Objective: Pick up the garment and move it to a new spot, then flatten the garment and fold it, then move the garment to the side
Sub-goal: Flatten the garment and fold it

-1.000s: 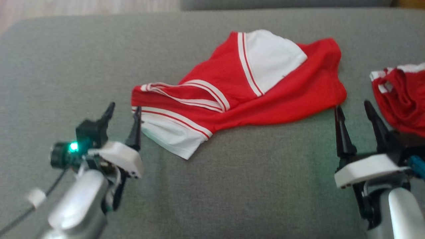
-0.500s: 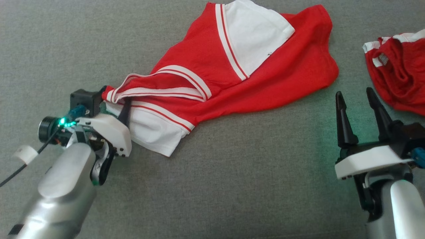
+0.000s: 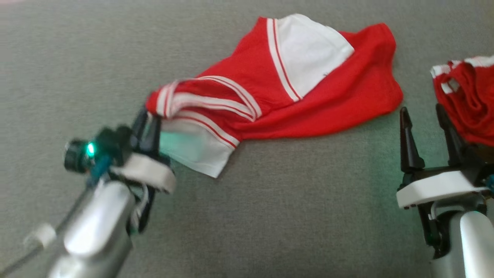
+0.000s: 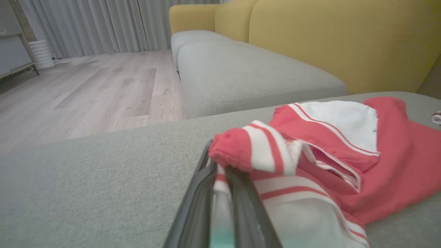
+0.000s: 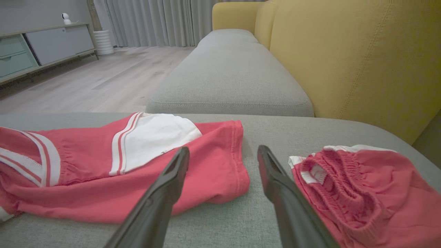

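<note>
The garment (image 3: 332,104) is a red top with white panels and striped trim, lying crumpled on the grey cushion (image 3: 270,216). My left gripper (image 3: 148,124) is shut on its left striped edge, which is bunched up and raised slightly. In the left wrist view the fingers (image 4: 193,206) pinch the red, white-striped edge, with the garment (image 4: 396,155) trailing to the right. My right gripper (image 3: 424,116) stands open just off the garment's right end, touching nothing. The right wrist view has the garment (image 5: 86,162) to the left of my right gripper (image 5: 223,151).
A second crumpled red garment (image 3: 471,104) lies at the right edge, close beside my right gripper, also seen as a red heap (image 5: 361,193). A yellow backrest (image 5: 344,51) rises behind. Another grey cushion (image 4: 241,75) and wooden floor (image 4: 86,93) lie beyond.
My left gripper moved in from beside the garment and shut on its left striped edge, bunching and lifting it a little. The head camera shifted. The right gripper stayed open.
</note>
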{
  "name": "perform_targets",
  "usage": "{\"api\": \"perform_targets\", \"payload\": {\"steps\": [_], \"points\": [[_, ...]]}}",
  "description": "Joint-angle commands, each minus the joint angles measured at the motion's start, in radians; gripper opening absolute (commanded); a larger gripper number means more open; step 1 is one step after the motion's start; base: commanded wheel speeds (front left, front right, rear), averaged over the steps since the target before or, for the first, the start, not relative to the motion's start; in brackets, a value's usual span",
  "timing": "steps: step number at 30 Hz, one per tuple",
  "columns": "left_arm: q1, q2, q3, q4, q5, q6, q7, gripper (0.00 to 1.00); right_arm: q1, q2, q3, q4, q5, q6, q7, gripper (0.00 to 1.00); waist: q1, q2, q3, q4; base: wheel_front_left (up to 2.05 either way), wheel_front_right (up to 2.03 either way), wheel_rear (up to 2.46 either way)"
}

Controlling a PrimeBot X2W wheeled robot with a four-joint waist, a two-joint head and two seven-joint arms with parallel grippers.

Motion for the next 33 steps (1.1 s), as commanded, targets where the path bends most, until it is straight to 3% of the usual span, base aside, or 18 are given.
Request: {"api": "perform_targets", "payload": {"steps": [1,9,15,21,33], "points": [[0.016,0.035,0.035,-0.06,0.008,0.019,-0.017,0.0,0.006,-0.005,0.016,-0.031,0.009,0.007,-0.008,1.0,0.0,0.0,-0.025,0.026,0.0,0.0,0.0],[0.23,0.088,0.013,-0.423,0.041,0.148,0.018,0.0,0.04,-0.005,-0.01,-0.018,0.019,0.007,-0.007,1.0,0.0,0.0,-0.084,0.08,0.0,0.0,0.0],[0.276,0.099,-0.014,-0.55,0.037,0.185,0.105,0.0,0.034,-0.005,-0.009,-0.016,0.024,0.007,-0.009,1.0,0.0,0.0,-0.08,0.068,0.0,0.0,0.0],[0.224,0.087,0.046,-0.398,-0.028,0.17,0.102,0.0,0.011,-0.005,-0.009,-0.021,0.021,0.007,-0.005,1.0,0.0,0.0,-0.029,0.019,0.0,0.0,0.0],[0.056,0.061,0.152,0.009,-0.118,0.091,0.018,0.0,-0.019,-0.005,-0.03,-0.018,0.004,0.007,-0.007,1.0,0.0,0.0,0.037,-0.048,0.0,0.0,0.0]]}}
